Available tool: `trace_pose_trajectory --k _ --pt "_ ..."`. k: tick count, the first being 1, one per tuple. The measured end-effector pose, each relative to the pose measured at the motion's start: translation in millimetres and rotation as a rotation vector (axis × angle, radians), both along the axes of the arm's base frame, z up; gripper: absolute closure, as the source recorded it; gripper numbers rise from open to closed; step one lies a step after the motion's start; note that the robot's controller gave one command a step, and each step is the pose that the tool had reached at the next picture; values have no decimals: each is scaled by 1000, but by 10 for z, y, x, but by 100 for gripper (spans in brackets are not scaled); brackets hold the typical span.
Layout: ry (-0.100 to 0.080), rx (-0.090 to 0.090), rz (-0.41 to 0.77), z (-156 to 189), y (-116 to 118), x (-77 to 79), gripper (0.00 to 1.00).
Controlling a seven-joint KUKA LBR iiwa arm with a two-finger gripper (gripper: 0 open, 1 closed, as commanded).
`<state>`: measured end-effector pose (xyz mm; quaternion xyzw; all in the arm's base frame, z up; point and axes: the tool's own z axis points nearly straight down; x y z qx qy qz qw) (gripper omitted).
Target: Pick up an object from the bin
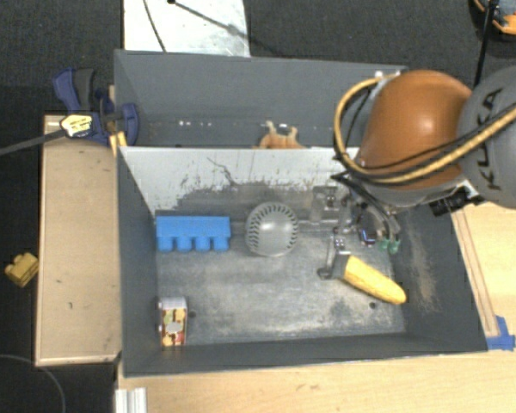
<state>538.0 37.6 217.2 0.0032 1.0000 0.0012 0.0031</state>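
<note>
You've got the gripper at the left tip of the yellow banana; can't tell if it's wide or narrow. Grey ball sits up-left of banana, blue block farther left.

To me this is a robotics laboratory, not a home or a shop. A heavy grey industrial arm, with an orange cover at its wrist and thick cables looped around it, reaches into a grey metal bin whose floor is scratched and worn. In the bin lie small things that do not belong together, like test pieces: a blue toothed block, a grey ribbed ball, a yellow banana and a small printed box. The ground around is dark, and a loose cable runs across it.
</note>
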Motion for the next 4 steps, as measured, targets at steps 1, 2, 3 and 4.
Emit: trace_pose_trajectory --k 1,2,3,4 --pt "0 -3 -106 -451 -324 200 0" --pt "1 -2 -119 -578 -335 273 0" --pt "2 -3 -35 -706 -363 109 0" --pt "4 0 -87 -960 -792 168 0"
